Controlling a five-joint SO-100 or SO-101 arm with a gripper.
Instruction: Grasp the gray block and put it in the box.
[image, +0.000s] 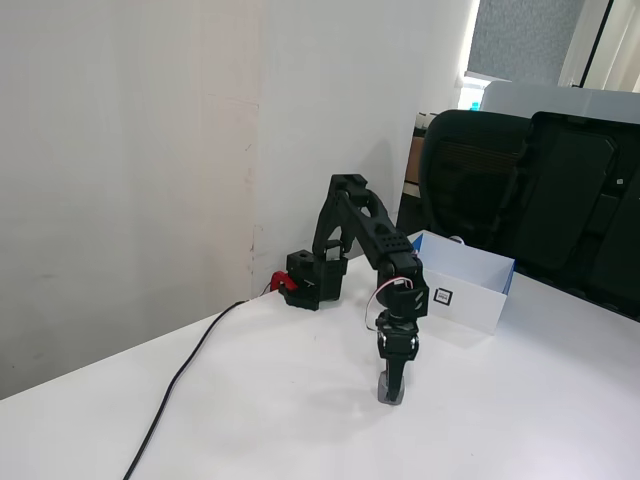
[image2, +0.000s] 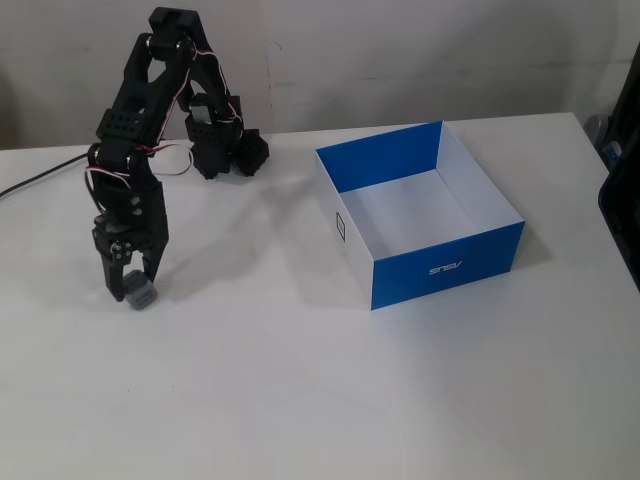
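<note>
A tiny gray block sits between the fingertips of my black gripper, which points straight down at the table on the left side of one fixed view. The fingers are closed against the block. In the other fixed view the same gripper holds the gray block at the table surface. The box, blue and white inside and out, with a small square marker on its left side, stands open and empty to the right, well apart from the gripper. From the other side the box sits behind the arm.
The arm's base stands at the back of the white table, with a black cable running off toward the front left edge. Black office chairs stand behind the table beyond the box.
</note>
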